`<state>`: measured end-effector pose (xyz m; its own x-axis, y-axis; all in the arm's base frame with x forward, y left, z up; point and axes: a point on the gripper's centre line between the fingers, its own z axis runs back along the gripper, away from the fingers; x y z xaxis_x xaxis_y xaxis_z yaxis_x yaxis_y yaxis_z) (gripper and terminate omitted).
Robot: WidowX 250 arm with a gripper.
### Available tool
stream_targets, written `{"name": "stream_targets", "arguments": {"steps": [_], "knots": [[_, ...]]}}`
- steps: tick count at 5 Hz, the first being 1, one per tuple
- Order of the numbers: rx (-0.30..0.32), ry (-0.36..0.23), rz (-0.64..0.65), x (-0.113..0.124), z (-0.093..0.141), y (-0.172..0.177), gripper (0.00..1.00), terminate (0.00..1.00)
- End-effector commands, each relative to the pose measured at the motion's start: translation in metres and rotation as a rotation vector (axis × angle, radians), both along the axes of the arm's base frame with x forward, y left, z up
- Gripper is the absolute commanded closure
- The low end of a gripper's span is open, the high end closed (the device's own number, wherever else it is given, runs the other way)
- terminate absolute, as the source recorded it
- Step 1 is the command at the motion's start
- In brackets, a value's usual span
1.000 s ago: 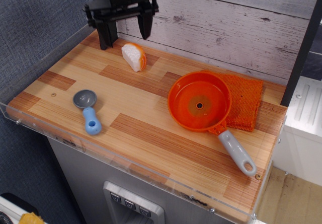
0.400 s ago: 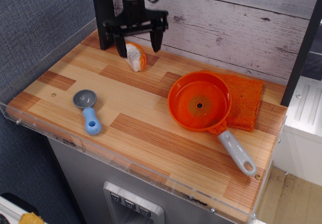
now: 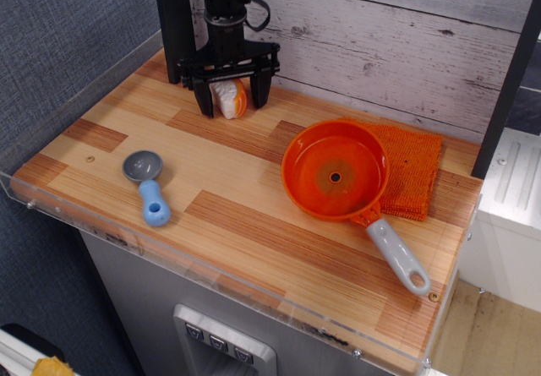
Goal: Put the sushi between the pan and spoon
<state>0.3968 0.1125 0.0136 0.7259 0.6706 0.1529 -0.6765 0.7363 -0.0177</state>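
Lowered since a second ago: my black two-fingered tool [image 3: 232, 99] is sitting down around the small toy sushi with white rice and orange striped top [image 3: 228, 97], where earlier it was hanging higher and off to the left of it. Nothing else is showing any shift.

Tool state: the jaws are spread wide, one finger on each side of the sushi, tips near the surface. I am seeing no squeeze yet; whether either finger is touching the rice, I cannot tell from this angle.

Positions: the sushi is resting at the back of the striped wooden surface [image 3: 254, 241], close to the grey plank wall [image 3: 397, 46]. The short toy spoon with dark grey round bowl and light blue handle [image 3: 147, 188] is lying near the front left. The round orange plastic pan with light grey handle [image 3: 336, 171] is sitting to the right, partly over an orange woven cloth [image 3: 416, 173].

Progress, as I am judging it: approach done, grasp not yet made. Remaining: closing on the sushi, lifting, carrying forward to the bare wood between spoon and pan, releasing. The sushi is lying well apart from that gap, so most of the task is still ahead.
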Motion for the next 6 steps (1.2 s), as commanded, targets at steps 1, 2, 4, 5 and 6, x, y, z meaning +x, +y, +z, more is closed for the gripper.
{"name": "stream_targets", "arguments": {"steps": [1, 2, 4, 5, 6], "knots": [[0.041, -0.025, -0.056, -0.004, 0.006, 0.005, 1.0, 0.0], [0.055, -0.033, -0.066, -0.005, 0.011, 0.007, 1.0, 0.0], [0.048, -0.08, -0.159, -0.002, 0.028, 0.004, 1.0, 0.0], [0.068, -0.156, -0.248, 0.002, 0.063, -0.005, 1.0, 0.0], [0.081, -0.218, -0.311, 0.0, 0.097, -0.015, 1.0, 0.0]]}}
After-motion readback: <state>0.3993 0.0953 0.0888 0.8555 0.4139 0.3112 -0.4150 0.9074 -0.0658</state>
